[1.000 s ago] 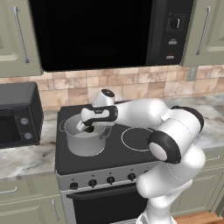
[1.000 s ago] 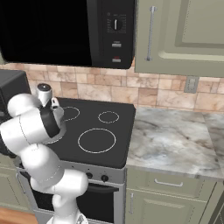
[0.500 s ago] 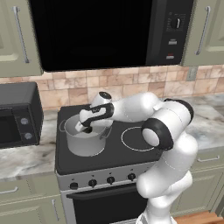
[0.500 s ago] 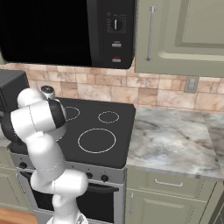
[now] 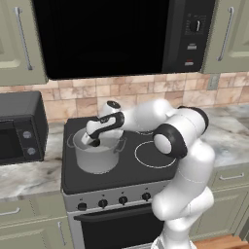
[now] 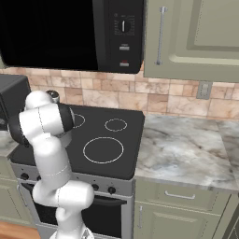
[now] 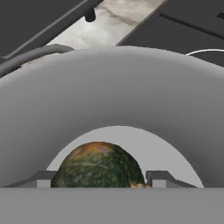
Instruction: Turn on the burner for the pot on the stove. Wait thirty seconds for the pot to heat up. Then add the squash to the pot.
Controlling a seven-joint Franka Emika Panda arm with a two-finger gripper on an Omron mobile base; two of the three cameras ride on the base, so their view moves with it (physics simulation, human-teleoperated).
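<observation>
The grey steel pot (image 5: 97,158) stands on the left of the black glass stove (image 5: 131,172), hiding the burner under it. My gripper (image 5: 92,141) reaches down over the pot's rim. In the hand view the dark green squash (image 7: 98,166) fills the gap between my fingertips (image 7: 43,178), so the gripper (image 7: 103,179) is shut on it. The squash hangs inside the pot's grey wall (image 7: 113,87), above its floor. A row of small black knobs (image 5: 122,199) lines the stove's silver front panel.
A black toaster oven (image 5: 19,129) sits on the counter left of the stove. A dark microwave (image 5: 107,34) hangs above. A large thin white ring (image 6: 103,150) marks the stove's right side, and the marble counter (image 6: 186,149) stretches beyond it.
The gripper with the squash has sunk slightly lower and leftward into the pot. The arm's elbow has swung round while the pot shifted slightly to the right.
</observation>
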